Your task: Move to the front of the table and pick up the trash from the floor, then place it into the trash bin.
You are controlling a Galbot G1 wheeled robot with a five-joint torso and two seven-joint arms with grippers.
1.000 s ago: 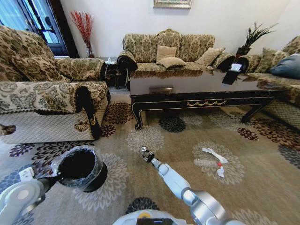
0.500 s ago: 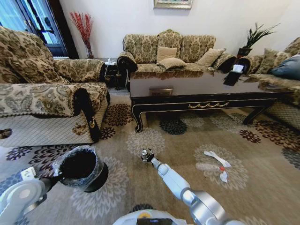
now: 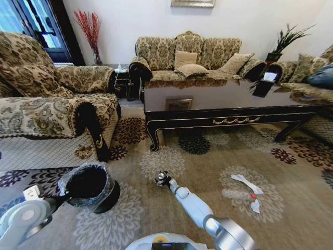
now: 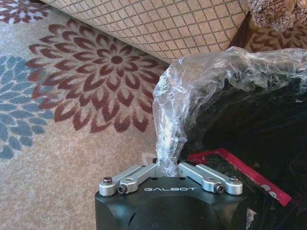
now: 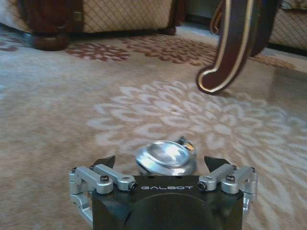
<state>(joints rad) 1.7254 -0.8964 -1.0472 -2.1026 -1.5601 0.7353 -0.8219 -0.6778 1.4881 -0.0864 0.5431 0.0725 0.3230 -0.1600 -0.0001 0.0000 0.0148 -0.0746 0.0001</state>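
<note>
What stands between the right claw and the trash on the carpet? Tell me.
Nothing visible: bare carpet lies between the right claw and the trash to its right. The table stands beyond.

Ahead of you the surface [image 3: 208,96] stands across the carpet, with a sofa [image 3: 190,57] behind it and an armchair [image 3: 47,104] to your left. The trash bin [image 3: 87,186] sits low on your left, beside that armchair. The trash [image 3: 245,190] lies on the floor to your right, before the surface.
</note>
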